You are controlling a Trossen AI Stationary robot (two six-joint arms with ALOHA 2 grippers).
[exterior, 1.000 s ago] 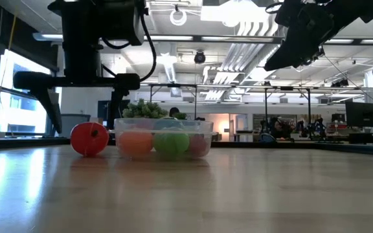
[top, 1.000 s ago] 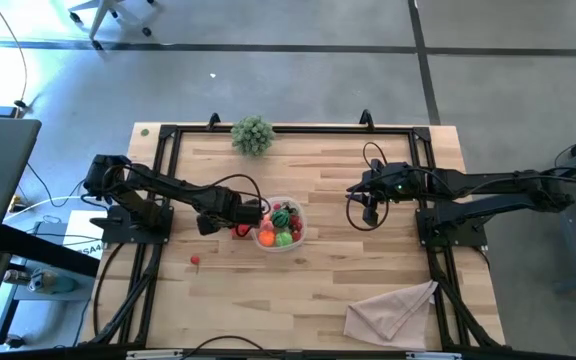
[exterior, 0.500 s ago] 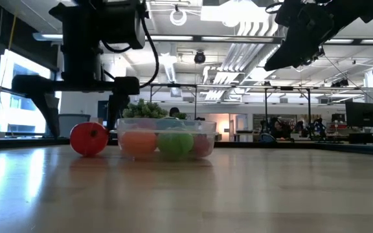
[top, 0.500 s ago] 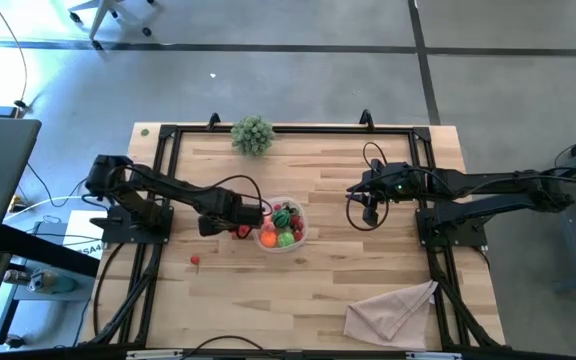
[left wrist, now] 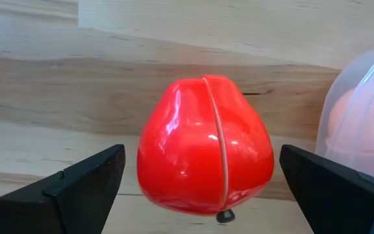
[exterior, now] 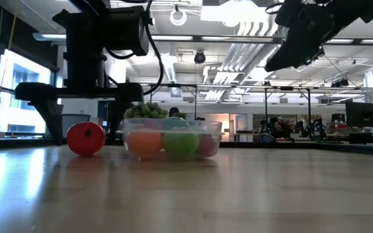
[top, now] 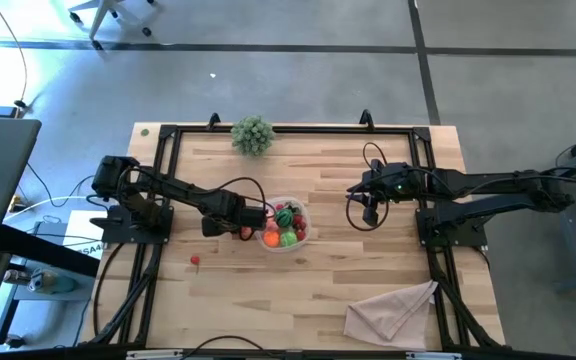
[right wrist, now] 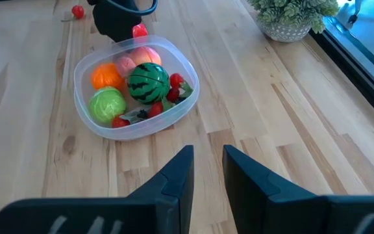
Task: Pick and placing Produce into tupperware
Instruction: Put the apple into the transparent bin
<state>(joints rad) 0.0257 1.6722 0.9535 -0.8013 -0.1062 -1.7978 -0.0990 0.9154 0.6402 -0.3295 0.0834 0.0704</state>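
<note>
Though not finished, looks well advanced. Judging by the tupperware (right wrist: 83, 65), near the middle of the table (top: 348, 280), most of the produce already inside: an orange fruit (right wrist: 105, 76), a pink one (right wrist: 141, 57), a small striped watermelon (right wrist: 149, 81), a green cabbage-like ball (right wrist: 107, 104), and some little red berries (right wrist: 176, 80) between them. Cannot count the smallest pieces exactly.

Just beside the container, on the side toward the left arm, lies a glossy red fruit (left wrist: 203, 130) on the wood, very close to the clear wall; cannot tell whether touching it. Needs to go inside. Around this fruit stands the left gripper (left wrist: 201, 170), spread as wide as possible, one finger on each side and a gap to the red skin on both sides, so nothing grasped yet. Probably the step in hand: closing on this fruit, then lifting over the rim.

Farther off, toward the near-left part of the table, waits one small red berry (top: 195, 261), well apart from the container. Seems to be the last piece after the red fruit.

Well apart on the other side hovers the right gripper (right wrist: 206, 169), above the table, almost closed with only a narrow slit, empty.

At the far edge a bushy plant sprig (top: 252, 134), at the near right corner a beige cloth (top: 393, 310); neither part of the job.
</note>
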